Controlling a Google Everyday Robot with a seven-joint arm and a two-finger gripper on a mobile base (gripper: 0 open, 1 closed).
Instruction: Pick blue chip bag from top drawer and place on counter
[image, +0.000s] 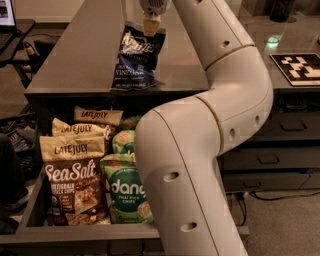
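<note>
The blue chip bag (137, 59), dark navy with white lettering and "vinegar" text, stands tilted on the counter (70, 60) near its front edge, with its bottom touching the surface. My gripper (151, 24) is at the top of the view, right above the bag, opening at the bag's top edge. The top drawer (75, 233) is pulled open below the counter. My white arm (200, 150) curves up in front of its right part and hides it.
The drawer holds Late July Sea Salt bags (75, 175) and green dang bags (127, 190). A black-and-white marker board (300, 67) lies on the counter at right. Narrower grey drawers with handles (270, 160) are at right. A desk with cables (20, 45) stands at left.
</note>
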